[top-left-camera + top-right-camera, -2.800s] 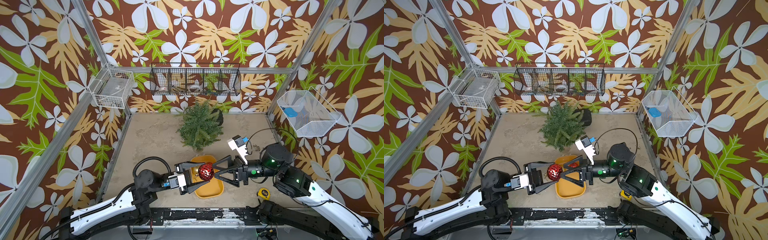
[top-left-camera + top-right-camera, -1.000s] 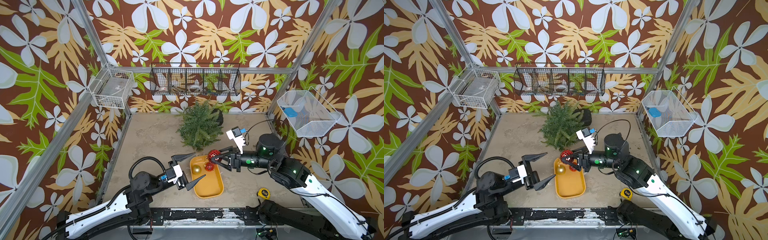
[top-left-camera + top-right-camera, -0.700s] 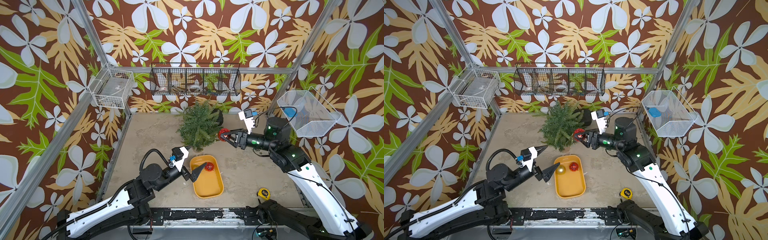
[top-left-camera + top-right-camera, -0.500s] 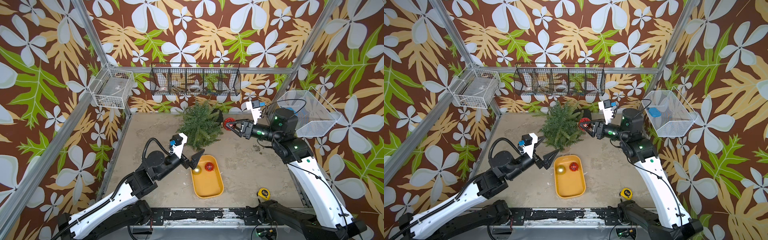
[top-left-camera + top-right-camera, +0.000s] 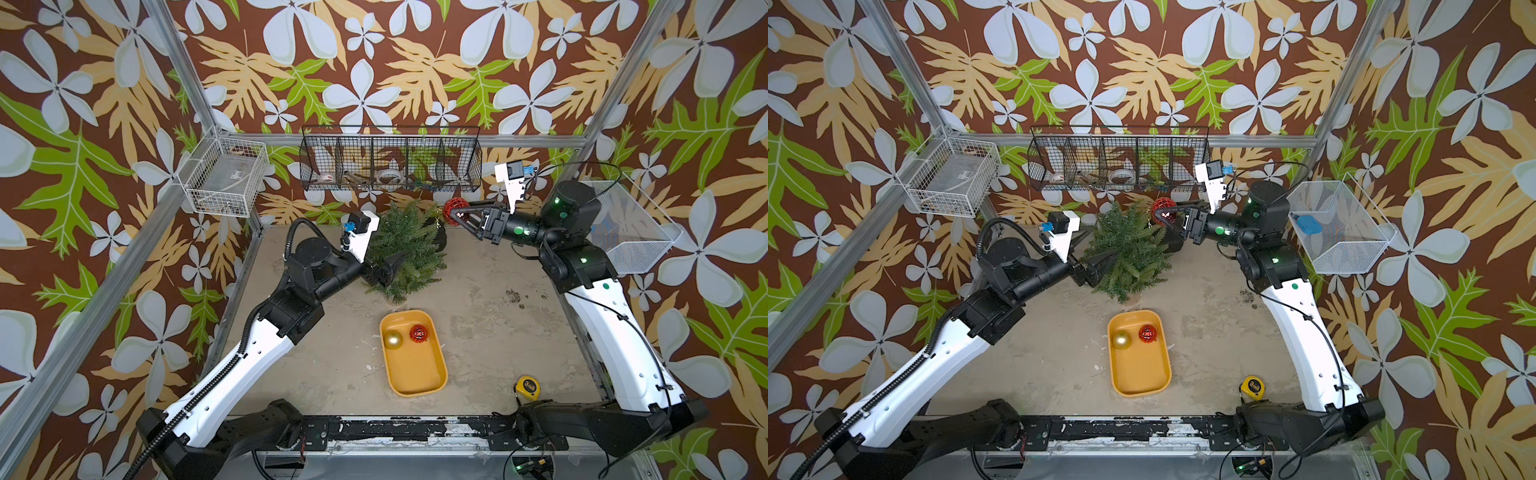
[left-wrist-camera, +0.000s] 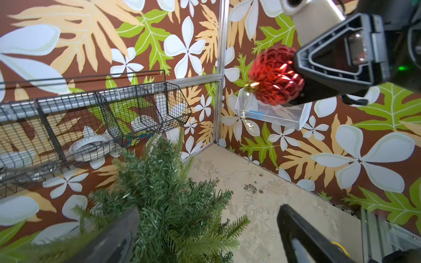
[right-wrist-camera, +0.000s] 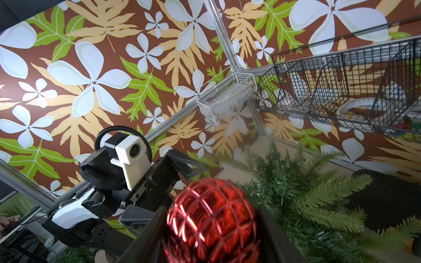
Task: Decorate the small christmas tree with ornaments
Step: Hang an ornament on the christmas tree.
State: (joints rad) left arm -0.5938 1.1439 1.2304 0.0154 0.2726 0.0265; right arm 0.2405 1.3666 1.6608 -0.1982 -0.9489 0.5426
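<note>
Right claw: we see the right gripper (image 5: 457,212) clamped on the body of a red ornament (image 5: 451,208). It is upper right of centre in a top view, raised just beside the top of the small christmas tree (image 5: 405,249).
Left claw: the left gripper (image 5: 388,270) stands wide and holds nothing, and its fingers reach into the tree's lower left branches.
Other ornaments: a gold ornament (image 5: 392,340) and a second red ornament (image 5: 418,333) lie at the upper end of the yellow tray (image 5: 415,380), below the tree in the frame.
Loop risk: in the left wrist view the thin loop (image 6: 247,113) dangles under the gold cap (image 6: 251,85), clear of the jaws. We judge it may miss a branch tip, since the grip is on the ball and not on the loop.
Drop risk: if the jaws part before the loop catches, we expect the ball to fall through the needles and roll across the table (image 5: 498,332).
Slip risk: a round ball pinched at its sides could squirt out.
Tree risk: the wide left fingers could push the tree and tip it on its beige base (image 5: 441,240).
Collision risk: both claws work at one tree and could knock each other. The right wrist also sits near the black wire basket (image 5: 390,164).
Writing: the tape measure (image 5: 527,386) shows what we read as a "3" on its face, and other print is too small to read.
Brands: we find none legible on the arms or baskets.
</note>
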